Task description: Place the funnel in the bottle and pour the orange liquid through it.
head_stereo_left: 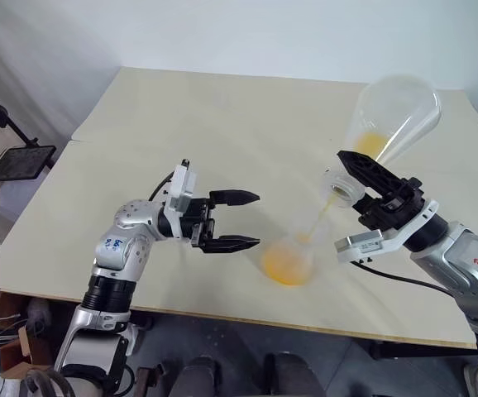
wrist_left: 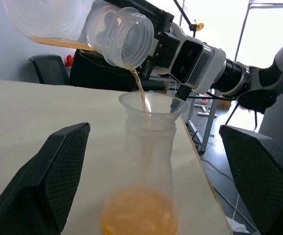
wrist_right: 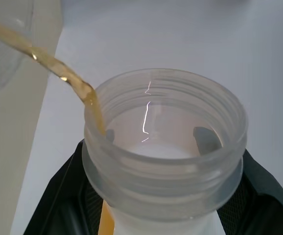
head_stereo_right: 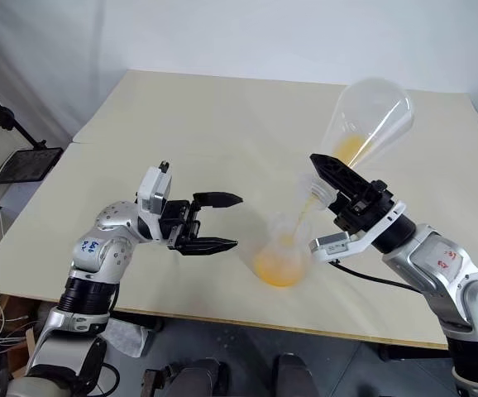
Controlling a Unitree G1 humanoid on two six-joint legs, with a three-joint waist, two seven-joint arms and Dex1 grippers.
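The right gripper (head_stereo_left: 356, 192) pinches the neck of a second flask (head_stereo_right: 370, 112), which it holds tilted high over the table (head_stereo_left: 222, 116) with the mouth pointing down. A thin stream of the orange liquid (wrist_left: 140, 90) runs from this mouth into the funnel (wrist_left: 149, 105). The funnel sits in the neck of the bottle (head_stereo_left: 289, 263), which stands upright on the table near its front edge, between the two arms. Orange liquid lies already in the bottom of the bottle, and some is left in the tilted flask.

The left gripper (head_stereo_left: 235, 221) is beside the bottle with its two fingers spread wide, and it touches nothing.

The head views show the whole table and both arms, but there the funnel is very faint against the pale surface, and its rim is hard to separate from the bottle's neck. The left wrist view shows it clearly: a wide cup on the neck, with the stream falling inside it. The right wrist view shows the threaded mouth of the second flask from close by, with the liquid leaving over the rim. There the right fingers (wrist_right: 63, 196) are mostly hidden behind the neck, and the funnel is cut off at the corner.
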